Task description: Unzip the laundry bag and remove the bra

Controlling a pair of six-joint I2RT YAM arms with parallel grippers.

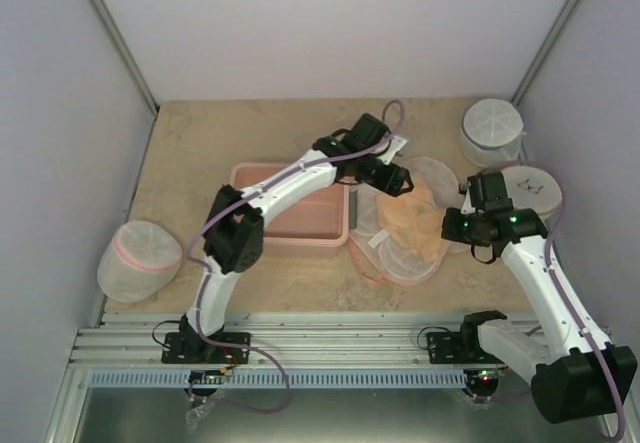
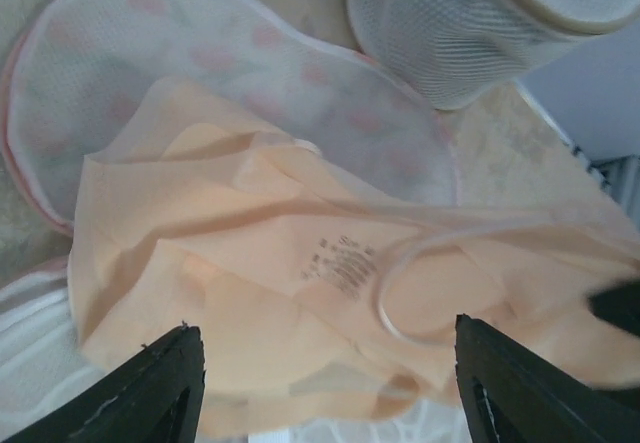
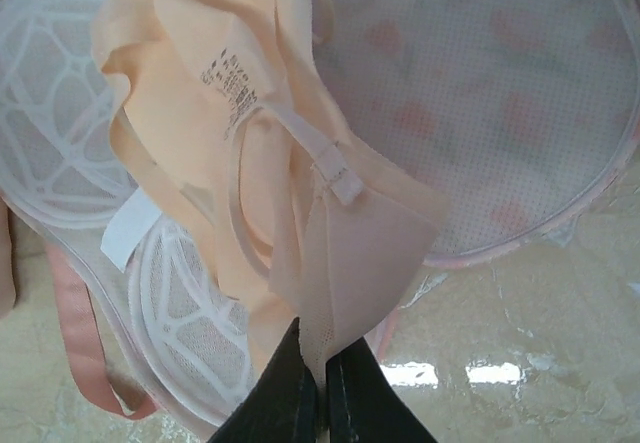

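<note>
The laundry bag lies open on the table right of centre, its printed mesh flap folded back. A white ribbed inner frame and a pink loop show at its left. The peach-orange bra lies crumpled on the open bag, its label facing up. My right gripper is shut on the bra's mesh side edge. My left gripper is open just above the bra, not touching it.
A pink rectangular tub stands left of the bag, under the left arm. White mesh drums stand at the far left, back right and right. Walls close in both sides.
</note>
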